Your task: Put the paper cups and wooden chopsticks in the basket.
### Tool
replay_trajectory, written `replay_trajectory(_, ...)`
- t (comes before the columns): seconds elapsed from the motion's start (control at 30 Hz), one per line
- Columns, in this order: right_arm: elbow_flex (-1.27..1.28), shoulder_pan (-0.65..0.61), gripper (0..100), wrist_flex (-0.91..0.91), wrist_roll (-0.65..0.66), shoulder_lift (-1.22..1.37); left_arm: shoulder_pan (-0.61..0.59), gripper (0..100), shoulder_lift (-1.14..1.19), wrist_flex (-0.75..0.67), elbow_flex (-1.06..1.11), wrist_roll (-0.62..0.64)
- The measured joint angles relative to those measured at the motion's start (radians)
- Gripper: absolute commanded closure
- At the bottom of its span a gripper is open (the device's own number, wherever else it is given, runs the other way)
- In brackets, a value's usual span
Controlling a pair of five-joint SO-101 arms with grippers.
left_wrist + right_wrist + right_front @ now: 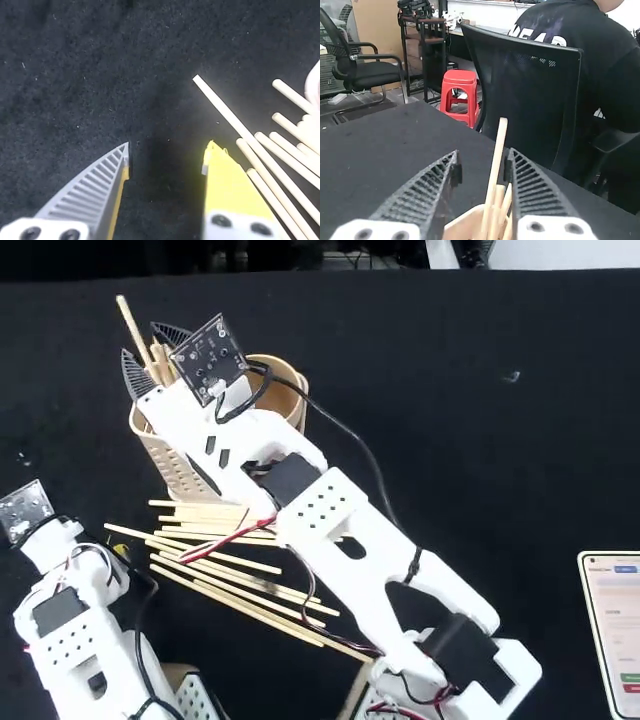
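- The black table carries everything. The work sits in its left half, from ten o'clock down to seven.
- The right arm stretches from the six o'clock edge up to the basket at ten o'clock.
- The left arm stands at eight o'clock.
- The basket, cream and perforated, is at ten o'clock under the right arm's wrist. This part of the job looks partly done.
- The loose chopsticks lie fanned on the table at about seven to eight o'clock, just below the basket. They are the bulk of what remains, more than a dozen by my count.
- One paper cup seems to sit inside the basket on its three o'clock side, with its brown rim showing. I judge that cup delivered. Tan shapes at the six o'clock edge are too hidden to name.
- A few upright chopsticks stand in the basket, so some are already in.
- The right gripper is over the basket with its jaws apart. One stick rises between them and is not pinched.
- The left gripper hangs above bare table with its jaws spread and nothing between them. The near ends of the loose sticks are just beside it.
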Motion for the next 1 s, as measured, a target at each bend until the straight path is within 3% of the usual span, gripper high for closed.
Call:
replay_trajectory(0.27,0.000,0.000,84.7,0.195,0.000,-0.221,0.000,76,0.000,0.000,0.000,0.000)
replay_trajectory(0.53,0.011,0.000,84.4,0.813,0.000,-0.620,0.008,76,0.000,0.000,0.000,0.000)
replay_trajectory(0.67,0.175,-0.009,84.2,1.037,0.000,-0.750,0.008,76,0.000,0.000,0.000,0.000)
replay_trajectory(0.8,0.483,-0.072,84.2,0.987,0.002,-0.801,0.008,76,0.000,0.000,0.000,0.000)
replay_trajectory(1.0,0.937,-0.201,84.2,0.658,-0.002,-0.756,0.008,76,0.000,0.000,0.000,0.000)
